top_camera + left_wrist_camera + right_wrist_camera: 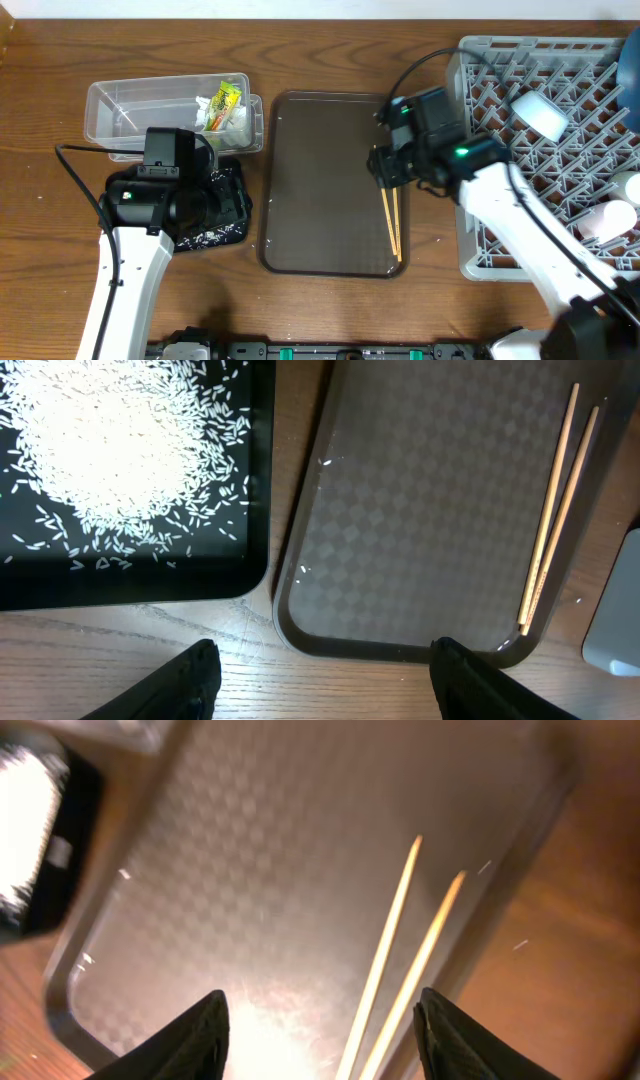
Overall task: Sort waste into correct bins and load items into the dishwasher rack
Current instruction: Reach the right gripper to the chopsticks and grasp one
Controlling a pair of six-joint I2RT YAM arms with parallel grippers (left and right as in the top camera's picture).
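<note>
Two wooden chopsticks (391,215) lie side by side along the right edge of the dark brown serving tray (320,180). They also show in the right wrist view (400,960) and the left wrist view (555,520). My right gripper (320,1025) is open and empty, hovering well above the chopsticks' upper ends (385,165). My left gripper (325,680) is open and empty over bare table between the black tray (130,585) and the serving tray. Rice grains (110,445) lie heaped in the black tray. The clear tub (120,110) holds the yellow-green wrapper (222,103) and white tissue (238,120).
The grey dishwasher rack (500,240) fills the right side. It holds a light blue bowl (541,115) and pale cups (612,220) near the right edge. A few stray rice grains (325,460) lie on the serving tray's left part. My left arm covers much of the black tray from overhead.
</note>
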